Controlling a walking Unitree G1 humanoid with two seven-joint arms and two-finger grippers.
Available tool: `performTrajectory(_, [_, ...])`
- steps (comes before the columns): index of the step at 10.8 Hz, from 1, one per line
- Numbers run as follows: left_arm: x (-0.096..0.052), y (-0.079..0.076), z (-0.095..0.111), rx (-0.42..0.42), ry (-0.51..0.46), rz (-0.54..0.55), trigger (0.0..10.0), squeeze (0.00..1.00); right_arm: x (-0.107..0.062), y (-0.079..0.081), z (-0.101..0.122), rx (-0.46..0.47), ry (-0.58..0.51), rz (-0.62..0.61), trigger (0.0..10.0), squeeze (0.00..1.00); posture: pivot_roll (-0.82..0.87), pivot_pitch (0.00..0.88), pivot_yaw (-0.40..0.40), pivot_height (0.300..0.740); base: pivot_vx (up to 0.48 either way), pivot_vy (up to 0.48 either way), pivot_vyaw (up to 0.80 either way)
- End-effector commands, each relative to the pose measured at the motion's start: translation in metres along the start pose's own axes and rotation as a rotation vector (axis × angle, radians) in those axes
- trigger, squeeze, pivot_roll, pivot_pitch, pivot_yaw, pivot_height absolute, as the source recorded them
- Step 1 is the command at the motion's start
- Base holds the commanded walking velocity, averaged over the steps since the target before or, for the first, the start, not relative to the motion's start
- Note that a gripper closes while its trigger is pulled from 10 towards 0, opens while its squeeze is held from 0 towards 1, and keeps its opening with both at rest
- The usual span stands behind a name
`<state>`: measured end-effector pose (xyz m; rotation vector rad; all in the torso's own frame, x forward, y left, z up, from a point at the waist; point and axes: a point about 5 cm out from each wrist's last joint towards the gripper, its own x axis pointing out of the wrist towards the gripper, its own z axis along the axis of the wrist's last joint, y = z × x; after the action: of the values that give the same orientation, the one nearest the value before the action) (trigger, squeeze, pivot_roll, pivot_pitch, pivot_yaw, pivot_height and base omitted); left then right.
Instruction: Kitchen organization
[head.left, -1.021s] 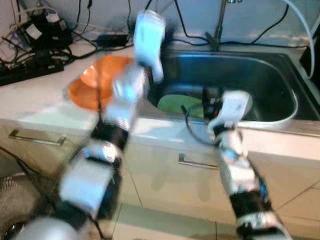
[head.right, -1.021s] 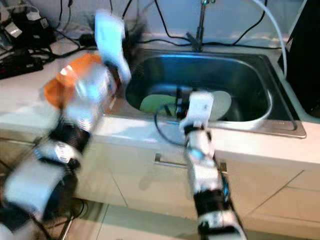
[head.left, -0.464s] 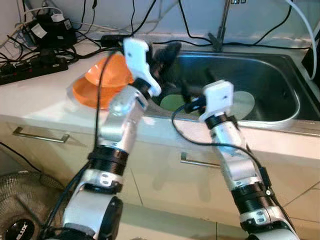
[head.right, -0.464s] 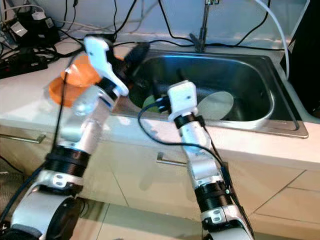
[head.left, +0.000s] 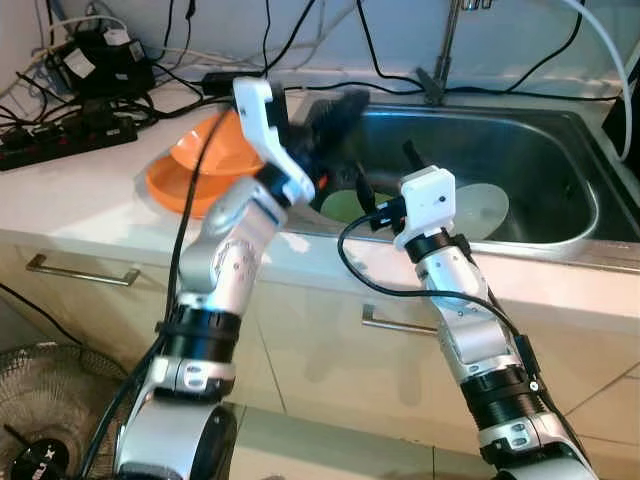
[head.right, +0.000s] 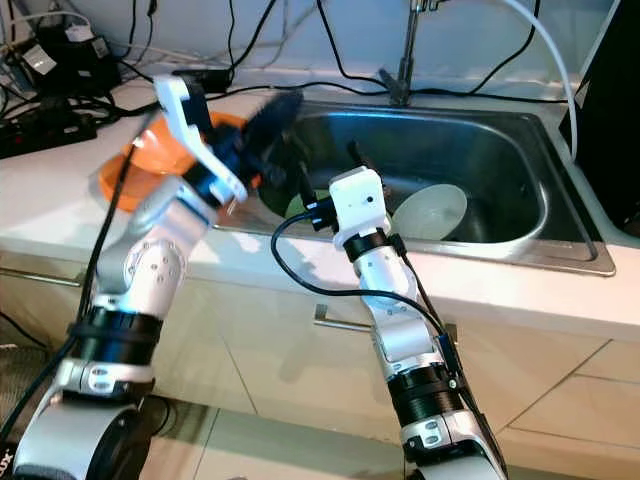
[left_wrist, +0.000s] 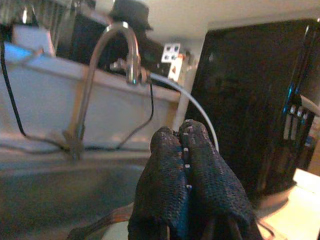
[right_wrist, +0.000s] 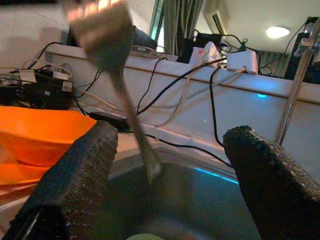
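My left gripper (head.left: 335, 108) hovers over the sink's (head.left: 560, 150) left rim, beside the stacked orange bowls (head.left: 195, 165). In the left wrist view its fingers (left_wrist: 182, 150) are pressed together. A blurred grey utensil (right_wrist: 122, 85) hangs head-up over the sink; its top reaches the edge of the right wrist view, up where the left gripper is. My right gripper (head.left: 388, 170) is open just above the green plate (head.left: 345, 205) in the sink, with its fingers (right_wrist: 80, 175) spread on either side of the utensil and not touching it. A white plate (head.left: 485, 210) leans inside the sink.
A faucet (head.left: 445, 40) rises behind the sink. Power strips and tangled cables (head.left: 70, 140) crowd the back left of the counter. A black appliance (head.right: 612, 120) stands at the right. Cabinet handles (head.left: 80, 272) run below the counter edge, and a fan (head.left: 40, 450) sits on the floor.
The left arm has swung its wrist down and back toward me, over the sink's left rim. The right gripper has shifted left, over the green plate. The views have sharpened.
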<state>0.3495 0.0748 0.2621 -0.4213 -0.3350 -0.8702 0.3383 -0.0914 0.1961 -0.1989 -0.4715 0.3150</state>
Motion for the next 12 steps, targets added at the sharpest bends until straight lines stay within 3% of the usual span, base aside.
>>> performTrajectory(1, [0.000,-0.006,0.000,-0.012,0.013,-0.046,10.0,0.00,-0.001,0.003,0.000,-0.003,-0.006,0.006,10.0,0.00,0.12,0.000,0.084,0.740,0.000,0.000,0.00])
performTrajectory(3, [-0.005,-0.010,-0.012,-0.024,0.108,-0.074,10.0,0.00,-0.002,-0.001,0.000,-0.004,-0.004,-0.014,10.0,0.00,0.12,0.000,0.085,0.740,0.000,0.000,0.00])
performTrajectory(6, [-0.007,-0.019,-0.013,-0.062,0.123,-0.143,10.0,0.00,-0.001,0.002,-0.002,0.002,0.005,-0.011,10.0,0.00,0.12,0.000,0.086,0.740,0.000,0.000,0.00])
performTrajectory(8, [-0.005,-0.021,-0.011,-0.050,0.116,-0.157,10.0,0.00,-0.003,0.003,-0.004,0.009,0.011,0.000,10.0,0.00,0.12,0.000,0.087,0.740,0.000,0.000,0.00])
performTrajectory(10, [0.004,-0.012,-0.001,0.016,0.053,-0.065,10.0,0.00,-0.004,0.004,-0.004,0.012,0.011,0.010,10.0,0.00,0.12,0.000,0.088,0.740,0.000,0.000,0.00])
performTrajectory(12, [0.013,-0.013,0.004,0.029,0.022,-0.067,10.0,0.00,-0.005,0.004,-0.005,0.013,0.016,0.014,10.0,0.00,0.12,0.000,0.087,0.740,0.000,0.000,0.00])
